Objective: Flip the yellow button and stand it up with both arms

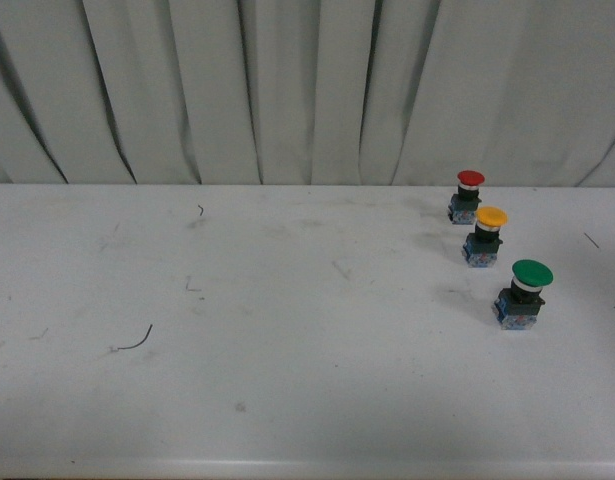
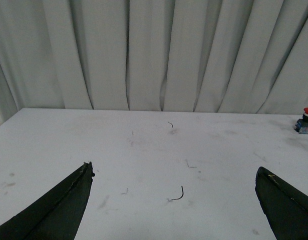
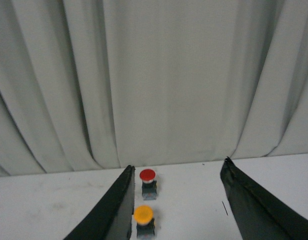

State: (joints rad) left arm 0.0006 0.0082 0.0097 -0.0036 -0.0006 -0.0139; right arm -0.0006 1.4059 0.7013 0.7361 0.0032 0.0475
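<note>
Yellow button [image 3: 143, 215] stands cap-up well ahead of and below the right gripper [image 3: 176, 200], nearer its left finger, jaws apart and empty. The left gripper [image 2: 174, 200] is spread too, well away. Centre the right jaws on the cap before closing.

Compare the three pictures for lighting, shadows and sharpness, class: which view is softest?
Front view: even, flat light, faint shadows under the yellow button, fairly sharp. Left wrist view: equally even, left gripper fingers crisp and dark. Right wrist view: softest, yellow button and red button slightly blurred between the right gripper fingers.
</note>
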